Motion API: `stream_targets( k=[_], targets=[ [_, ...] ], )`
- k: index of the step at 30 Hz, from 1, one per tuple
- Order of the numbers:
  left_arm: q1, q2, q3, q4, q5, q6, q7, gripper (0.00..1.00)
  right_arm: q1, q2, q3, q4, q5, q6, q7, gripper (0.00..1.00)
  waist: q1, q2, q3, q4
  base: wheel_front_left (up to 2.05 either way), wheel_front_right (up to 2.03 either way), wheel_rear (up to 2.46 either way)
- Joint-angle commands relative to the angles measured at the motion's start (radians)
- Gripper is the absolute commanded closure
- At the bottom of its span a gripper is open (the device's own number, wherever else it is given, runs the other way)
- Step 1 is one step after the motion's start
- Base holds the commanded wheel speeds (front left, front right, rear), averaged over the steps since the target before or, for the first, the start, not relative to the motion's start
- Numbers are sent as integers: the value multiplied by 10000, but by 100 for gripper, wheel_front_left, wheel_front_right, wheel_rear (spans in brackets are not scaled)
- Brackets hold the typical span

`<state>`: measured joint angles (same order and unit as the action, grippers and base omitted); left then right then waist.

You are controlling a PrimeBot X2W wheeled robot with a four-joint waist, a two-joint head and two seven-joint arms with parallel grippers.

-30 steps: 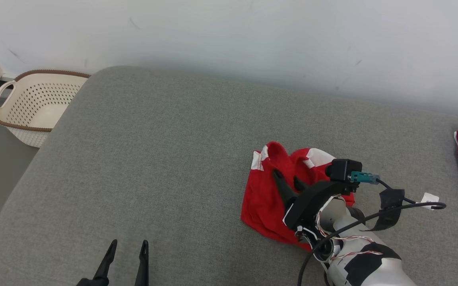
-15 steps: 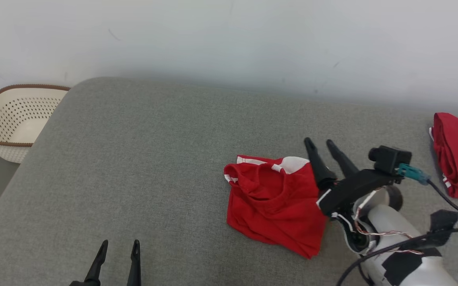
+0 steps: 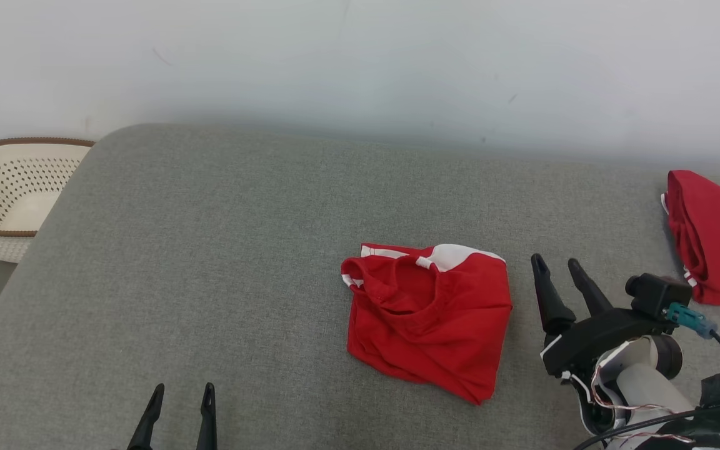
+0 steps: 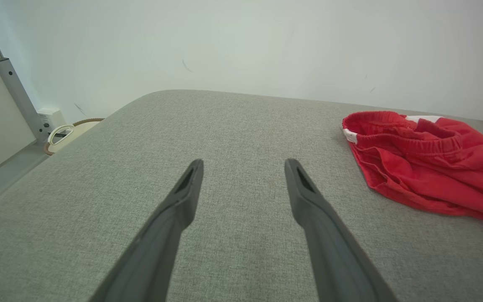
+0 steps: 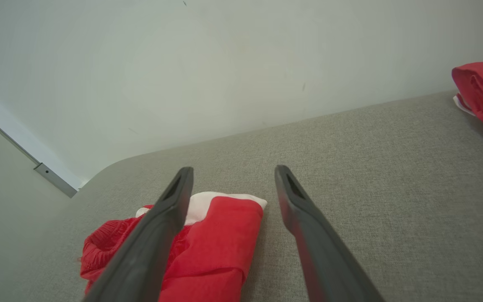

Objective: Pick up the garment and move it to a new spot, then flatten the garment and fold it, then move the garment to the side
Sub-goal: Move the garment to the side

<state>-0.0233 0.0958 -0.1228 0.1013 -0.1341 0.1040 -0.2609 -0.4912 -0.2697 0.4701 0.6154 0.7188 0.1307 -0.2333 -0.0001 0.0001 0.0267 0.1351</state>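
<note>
The red garment (image 3: 429,319) lies crumpled on the grey table (image 3: 210,250), a bit right of the middle of the picture. The right gripper (image 3: 555,264) is just right of it, not touching, fingers wide apart and empty. The left gripper (image 3: 184,390) is at the bottom left, also wide apart and empty. Another red cloth (image 3: 716,237) lies at the right edge.

Homelike room: grey table (image 3: 210,250), laundry basket (image 3: 4,200)

basket (image 3: 4,200): cut by left edge | second red garment (image 3: 710,244): cut by right edge, perhaps shorts | left claw (image 3: 184,390): base below frame
</note>
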Motion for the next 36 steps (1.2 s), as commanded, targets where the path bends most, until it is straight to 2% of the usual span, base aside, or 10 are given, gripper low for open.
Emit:
stream_targets(
  k=[1,11,23,32,36],
  targets=[
    [36,1,33,-9,74,-18,-54,0,179,60,-42,85,-130,1,104,0,1,-1,20,0,0,0,0],
    [-137,-58,-9,48,131,-110,-54,0,121,443,-240,804,-258,1,857,0,1,-1,179,168,0,0,0],
    [-46,-110,49,121,173,-187,-54,0,-287,786,-241,1700,-585,1,386,0,1,-1,155,434,0,0,0],
    [-246,-161,7,147,228,-259,-55,0,-574,1227,105,2860,163,1,1378,0,1,-1,344,563,0,0,0],
    [-310,-173,38,169,236,-299,-55,0,-673,1392,354,3001,753,1,1826,0,1,-1,409,660,0,0,0]
  ],
)
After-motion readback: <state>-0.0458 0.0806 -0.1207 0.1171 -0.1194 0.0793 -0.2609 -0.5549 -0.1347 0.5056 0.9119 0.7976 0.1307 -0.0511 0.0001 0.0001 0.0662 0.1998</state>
